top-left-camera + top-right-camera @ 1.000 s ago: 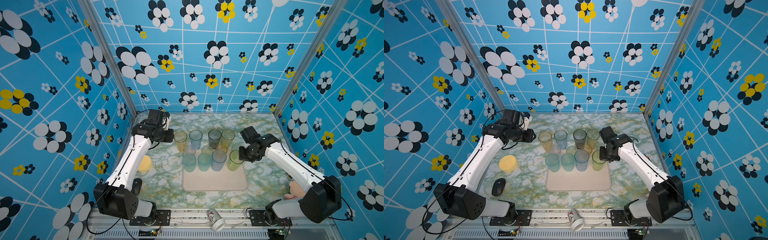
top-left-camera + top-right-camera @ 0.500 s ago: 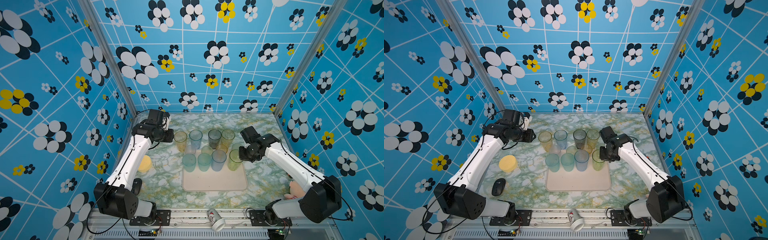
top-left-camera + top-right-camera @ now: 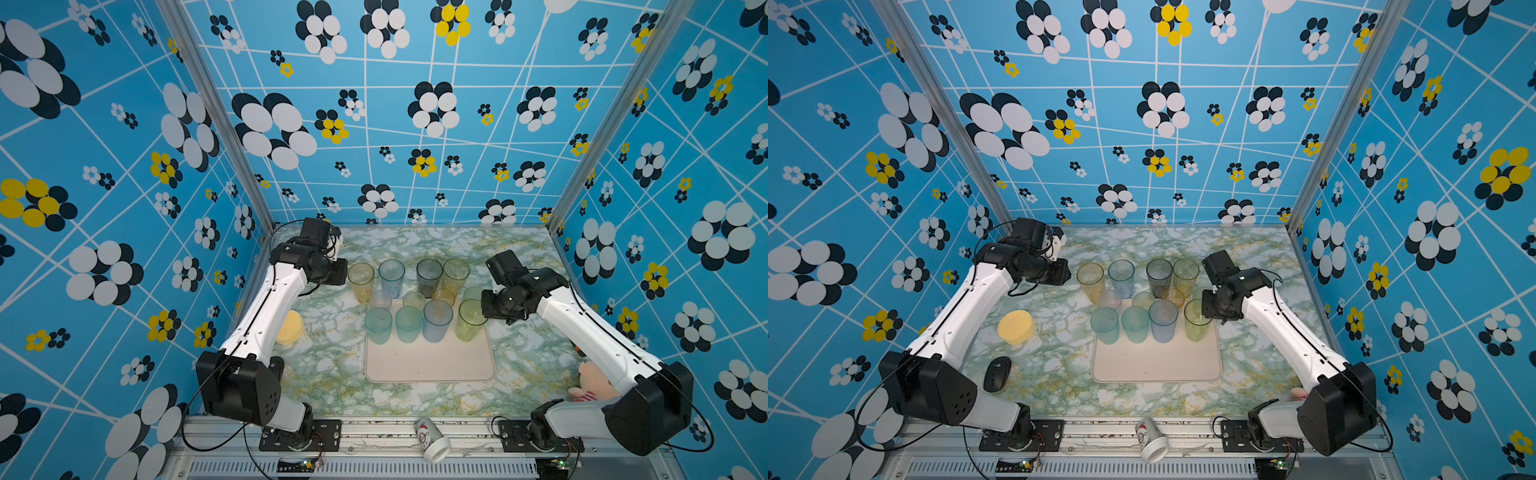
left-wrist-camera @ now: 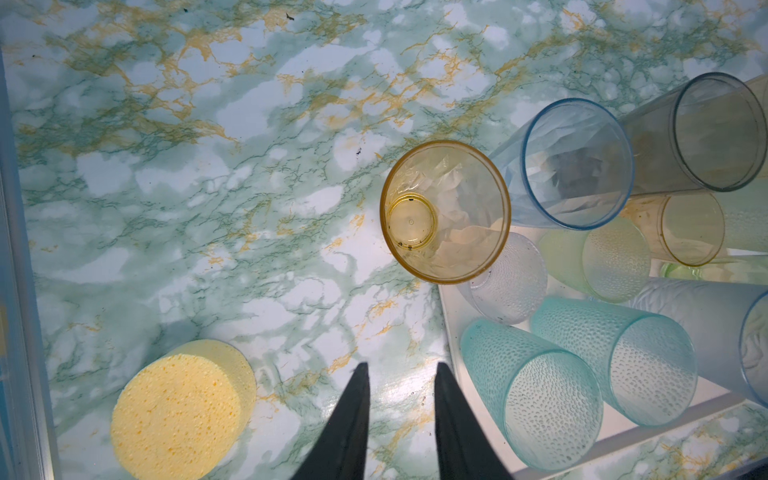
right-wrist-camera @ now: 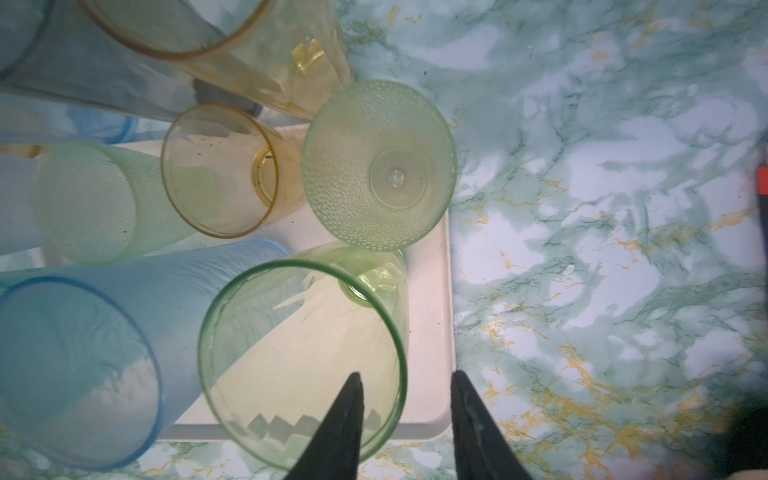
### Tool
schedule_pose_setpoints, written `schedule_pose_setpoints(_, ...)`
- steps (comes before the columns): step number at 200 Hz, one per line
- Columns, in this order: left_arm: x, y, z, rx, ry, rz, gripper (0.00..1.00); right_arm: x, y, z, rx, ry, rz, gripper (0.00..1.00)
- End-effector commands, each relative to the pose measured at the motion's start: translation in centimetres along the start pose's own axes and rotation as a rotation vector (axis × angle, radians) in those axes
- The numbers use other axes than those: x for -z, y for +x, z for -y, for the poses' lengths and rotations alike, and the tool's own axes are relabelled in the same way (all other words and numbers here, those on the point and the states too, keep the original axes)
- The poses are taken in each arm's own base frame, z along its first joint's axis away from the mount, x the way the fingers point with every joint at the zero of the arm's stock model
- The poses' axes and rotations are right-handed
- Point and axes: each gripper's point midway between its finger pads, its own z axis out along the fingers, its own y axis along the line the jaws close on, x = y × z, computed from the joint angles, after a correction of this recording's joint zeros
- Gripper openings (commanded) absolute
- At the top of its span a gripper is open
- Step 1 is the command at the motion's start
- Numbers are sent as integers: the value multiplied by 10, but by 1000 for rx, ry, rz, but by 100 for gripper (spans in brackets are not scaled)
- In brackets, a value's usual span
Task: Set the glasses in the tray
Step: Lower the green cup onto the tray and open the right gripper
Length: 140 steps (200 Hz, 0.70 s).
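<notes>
While glasses (image 3: 436,322) crowd its far edge, the tray (image 3: 428,361) lies open nearer.

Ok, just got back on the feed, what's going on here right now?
The glasses are going onto the tray. The right end effector is open astride the rim of a tall green glass standing at the tray's right edge, not clamping it. The left end effector is open and empty over the table, near a tall amber glass that stands off the tray.
</notes>
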Motion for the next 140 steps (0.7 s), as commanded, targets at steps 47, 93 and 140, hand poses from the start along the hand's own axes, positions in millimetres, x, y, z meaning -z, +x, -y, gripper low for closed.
schedule_pose_setpoints(47,-18,-8,-7,-6,-10,-43,27,39,-9,12,-14,6,99,38)
schedule_pose_setpoints(93,-23,-18,-11,-15,-27,-27,28,38,-11,10,-5,8,87,38)
schedule_pose_setpoints(140,-34,-24,-17,-30,-50,-52,28,33,-8,9,-8,6,73,38)
